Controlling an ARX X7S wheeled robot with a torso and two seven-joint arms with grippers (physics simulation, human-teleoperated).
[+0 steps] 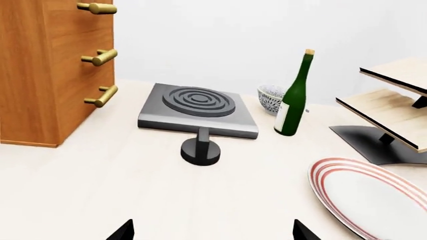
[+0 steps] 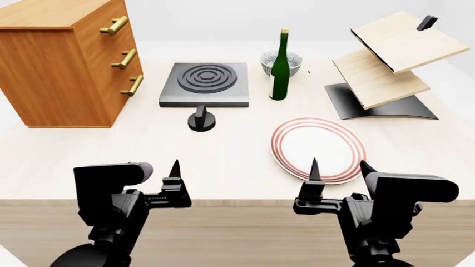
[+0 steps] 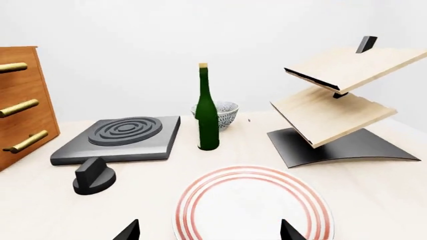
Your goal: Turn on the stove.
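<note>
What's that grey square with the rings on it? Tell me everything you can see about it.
The stove is a flat, square, dark-grey slab lying level on the pale table, with a round burner of raised concentric dark rings on top. A short stem runs from its near edge to a small black round knob with a raised grip bar. A wooden dresser stands apart on one side and a green bottle on the other. The burner looks dark, not glowing. Neither pincer touches it.
</note>
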